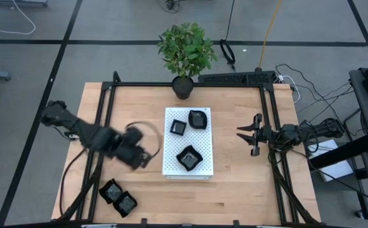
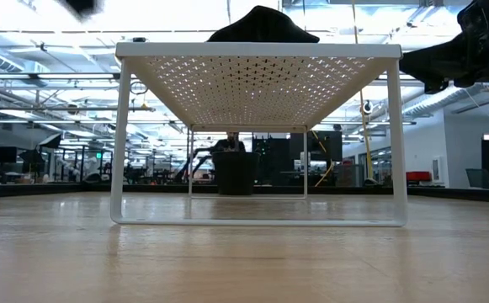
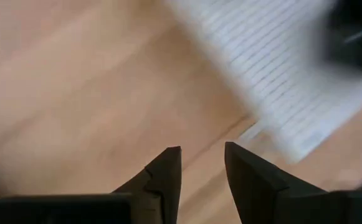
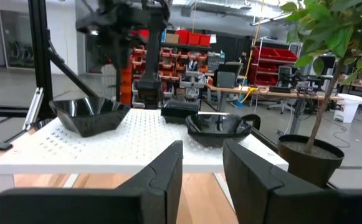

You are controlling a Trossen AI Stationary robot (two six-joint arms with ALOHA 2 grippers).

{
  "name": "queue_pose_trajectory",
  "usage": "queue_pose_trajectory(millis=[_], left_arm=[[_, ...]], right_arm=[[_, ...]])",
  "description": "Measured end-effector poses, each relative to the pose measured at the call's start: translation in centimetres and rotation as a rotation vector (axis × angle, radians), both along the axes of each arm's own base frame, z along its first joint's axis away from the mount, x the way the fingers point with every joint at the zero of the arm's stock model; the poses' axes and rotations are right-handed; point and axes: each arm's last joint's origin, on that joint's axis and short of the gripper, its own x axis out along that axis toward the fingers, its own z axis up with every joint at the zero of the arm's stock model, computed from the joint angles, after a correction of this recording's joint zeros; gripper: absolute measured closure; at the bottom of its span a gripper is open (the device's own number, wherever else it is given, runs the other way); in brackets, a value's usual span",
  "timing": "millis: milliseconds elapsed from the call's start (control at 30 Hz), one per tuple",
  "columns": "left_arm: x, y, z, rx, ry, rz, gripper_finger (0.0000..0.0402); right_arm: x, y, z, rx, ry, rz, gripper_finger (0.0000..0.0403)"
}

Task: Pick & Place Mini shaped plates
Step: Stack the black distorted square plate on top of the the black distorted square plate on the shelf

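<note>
Even, bright overhead light falls on the desk (image 1: 234, 183), and shadows there are soft and short. The left tool (image 1: 144, 157) is smeared by motion blur from above, and its wrist view is blurred except for the gripper fingers. Ceiling lamps glare in the low view. The glossy plates (image 4: 93, 116) catch highlights.

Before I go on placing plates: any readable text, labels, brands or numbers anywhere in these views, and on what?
None can be read.
The mini shaped plates and the white perforated board carry no visible markings.
The plant pot is plain black.
The red bins and screens in the room behind are too small to show any text.
The left wrist view is blurred.
</note>
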Motion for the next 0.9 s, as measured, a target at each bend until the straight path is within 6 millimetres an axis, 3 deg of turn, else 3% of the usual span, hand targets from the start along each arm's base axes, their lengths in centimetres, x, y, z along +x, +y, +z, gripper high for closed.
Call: queue_pose_trajectory(millis=[167,467,633,733,900], left_arm=[[-3.1,-3.3,-3.0,-0.096,0.127,0.226,0.0281],[-6.7,-8.2,-11.0,-0.307,0.298,0.593,0.0282],[-6.5,-8.7,-13.7,-0.326,0.246,0.594,0.0282],[-6.2,-8.4,-14.9,-0.325,0.321,0.625,0.0282],[-6.3,-8.4,-15.4,-0.334,0.391,0.661,0.0282]], right_arm=[[0.0,0.0,0.0,-0.001,0.002,0.000,0.0300],[0.0,0.0,0.0,0.000,0.000,0.000,0.0301],[0.0,0.0,0.0,0.000,0.001,0.000,0.0301],[0.0,0.0,0.0,0.000,0.000,0.000,0.0300],[0.0,0.0,0.0,0.000,0.001,0.000,0.0300]])
